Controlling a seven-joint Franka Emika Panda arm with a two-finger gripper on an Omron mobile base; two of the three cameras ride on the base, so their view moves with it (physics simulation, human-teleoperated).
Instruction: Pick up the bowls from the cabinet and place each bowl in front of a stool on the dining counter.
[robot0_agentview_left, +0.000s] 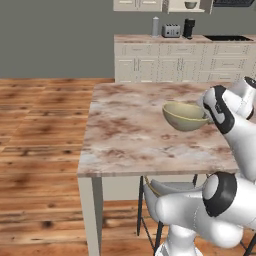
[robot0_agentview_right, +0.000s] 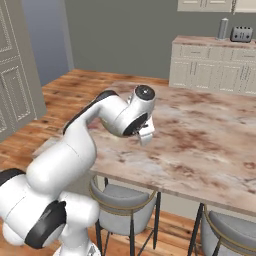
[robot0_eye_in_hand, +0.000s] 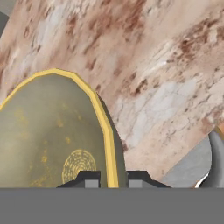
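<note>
The fingers (robot0_eye_in_hand: 89, 178) stand close together, one on each side of the yellow rim of the olive bowl (robot0_eye_in_hand: 52, 131), pinching its wall; the gripper (robot0_eye_in_hand: 113, 179) holds the bowl by that edge. In the hand view the bowl's speckled inside, with a ring pattern at its bottom, fills the lower left, and the veined marble of the dining counter (robot0_eye_in_hand: 166, 65) lies behind it. A grey stool (robot0_eye_in_hand: 197, 164) seat shows at the lower right, past the counter's edge.

From the left base view the bowl (robot0_agentview_left: 184, 116) hangs over the counter (robot0_agentview_left: 125, 135) near its right part, tilted a little (whether it touches the marble cannot be told). The arm's wrist hides the gripper there. A stool (robot0_agentview_left: 165, 189) sits under the near edge.

The right base view shows two stools (robot0_agentview_right: 125, 202) tucked under the counter (robot0_agentview_right: 210, 135). Far back, a second bowl (robot0_agentview_left: 190, 5) rests on the cabinet (robot0_agentview_left: 186, 6) shelf above a toaster (robot0_agentview_left: 171, 31).
</note>
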